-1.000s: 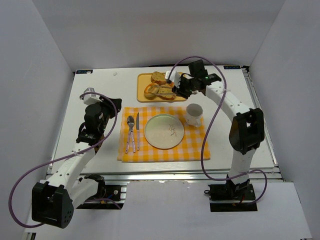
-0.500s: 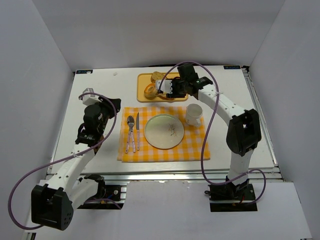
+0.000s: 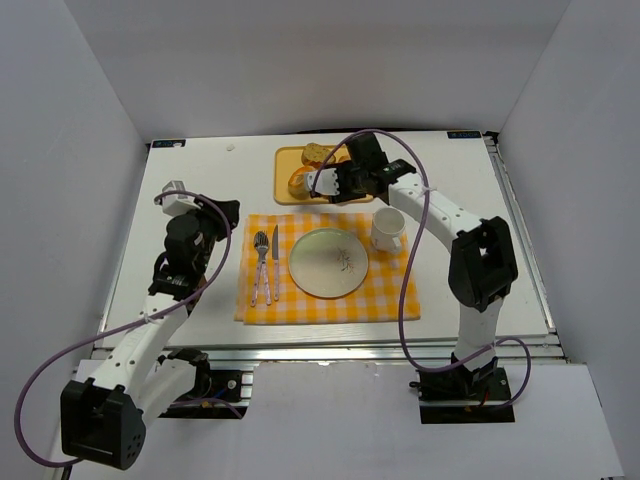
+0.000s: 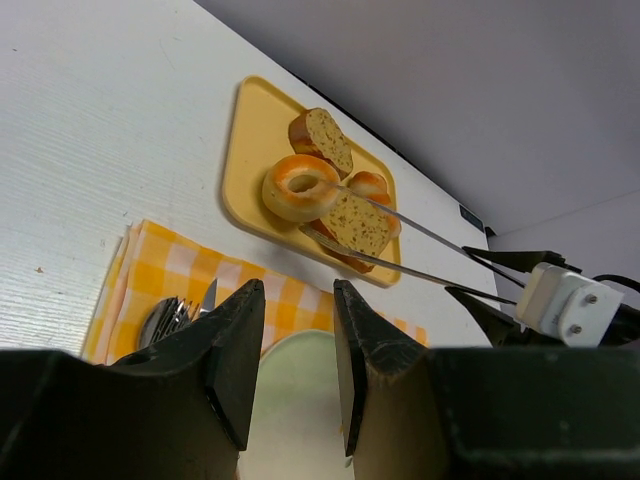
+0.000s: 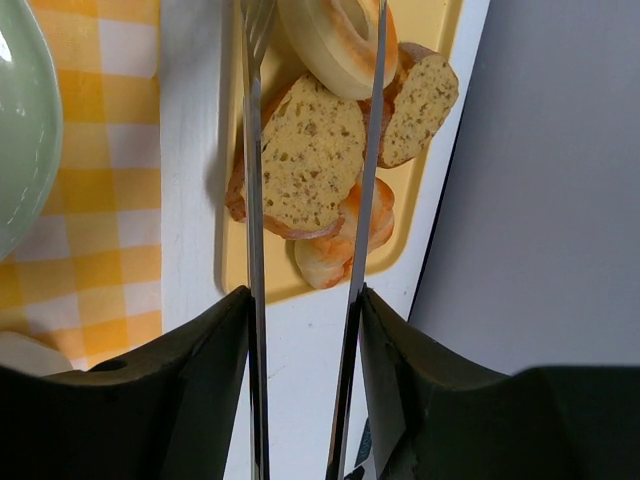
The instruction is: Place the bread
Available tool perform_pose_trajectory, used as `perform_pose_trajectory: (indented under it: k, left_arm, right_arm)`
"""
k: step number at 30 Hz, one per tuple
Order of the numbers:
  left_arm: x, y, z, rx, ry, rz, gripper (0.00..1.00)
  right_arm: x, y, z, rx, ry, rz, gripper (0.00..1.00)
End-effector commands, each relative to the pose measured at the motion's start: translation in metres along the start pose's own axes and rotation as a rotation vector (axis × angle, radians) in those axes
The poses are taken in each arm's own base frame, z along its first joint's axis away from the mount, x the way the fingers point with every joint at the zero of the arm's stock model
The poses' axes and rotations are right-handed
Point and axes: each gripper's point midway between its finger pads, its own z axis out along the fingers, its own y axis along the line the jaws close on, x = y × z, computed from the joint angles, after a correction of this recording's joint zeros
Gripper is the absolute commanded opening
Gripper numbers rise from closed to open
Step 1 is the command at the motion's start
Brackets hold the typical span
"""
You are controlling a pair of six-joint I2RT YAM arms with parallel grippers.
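Note:
The bread lies on a yellow tray [image 3: 284, 172] at the back of the table: a bagel [image 5: 340, 35], a seeded slice [image 5: 305, 155], a second slice [image 5: 420, 100] and a roll [image 5: 335, 245]. My right gripper [image 5: 305, 300] is shut on metal tongs [image 5: 250, 200]. Their two arms straddle the seeded slice, which rests on the tray. In the top view the right gripper [image 3: 350, 178] hangs over the tray's right part. My left gripper [image 4: 298, 300] is open and holds nothing. It hovers left of the checked cloth [image 3: 260, 305], also seen as the left gripper [image 3: 212, 216].
A pale green plate [image 3: 328, 262] sits mid-cloth, with a fork and knife [image 3: 265, 265] to its left and a white mug [image 3: 388, 228] at its right. White walls close in the table on three sides.
The right arm has swung left along the tray, bringing the tongs over the bread, and the tong arms have spread a little. The left arm has barely shifted.

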Motion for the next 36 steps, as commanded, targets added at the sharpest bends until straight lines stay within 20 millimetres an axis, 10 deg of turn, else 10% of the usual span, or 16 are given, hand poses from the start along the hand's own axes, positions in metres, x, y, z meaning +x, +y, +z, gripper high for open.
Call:
perform_pose_trajectory:
  k: [1, 26, 36]
  left_arm:
    - [-0.005, 0.002, -0.004, -0.007, -0.020, 0.004, 0.44]
    - [-0.009, 0.000, -0.008, -0.004, -0.032, 0.001, 0.44]
    - [-0.012, 0.000, -0.009, -0.006, -0.039, 0.002, 0.44]
  right_arm:
    - [0.000, -0.008, 0.012, 0.015, 0.018, -0.086, 0.52]
    - [0.013, -0.011, 0.033, 0.068, 0.092, -0.139, 0.39]
    - [-0.020, -0.015, -0.024, 0.101, -0.059, -0.054, 0.15]
